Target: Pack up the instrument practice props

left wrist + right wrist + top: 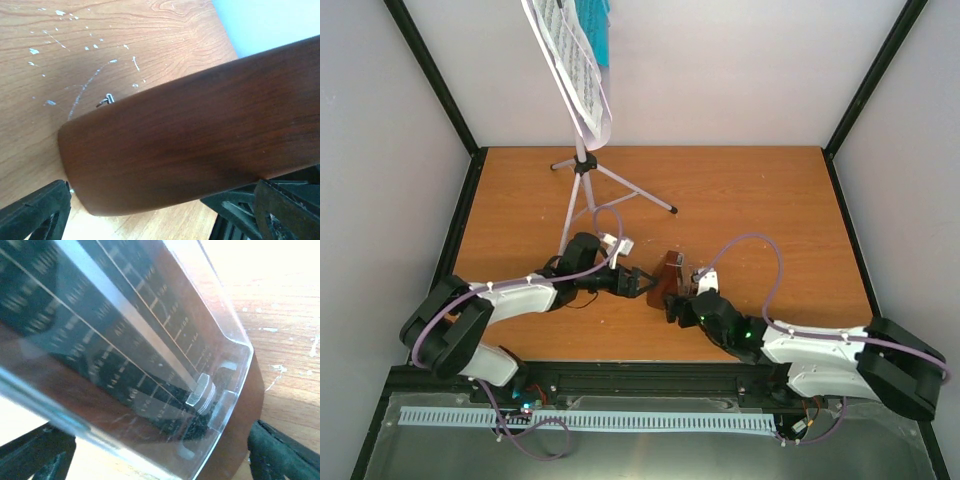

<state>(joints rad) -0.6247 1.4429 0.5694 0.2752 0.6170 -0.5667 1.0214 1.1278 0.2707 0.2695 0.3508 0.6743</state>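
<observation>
The small brown metronome (670, 283) with its clear cover stands tilted near the table's front middle, between both grippers. My left gripper (644, 282) is open, its fingers (37, 214) spread wide just short of the metronome's plain brown back (190, 140). My right gripper (682, 306) is open at the cover side. Its fingers (282, 452) sit wide on either side of the clear cover (150, 365), over the scale and pendulum. The silver-white music stand (582, 185) stands at the back left. It carries white sheet music (575, 65) and a teal booklet (600, 30).
The stand's tripod legs (635, 192) spread over the back left of the wooden table (770, 200). Grey walls with black corner posts (865, 90) close the sides and back. A perforated white strip (590, 420) runs along the metal front edge.
</observation>
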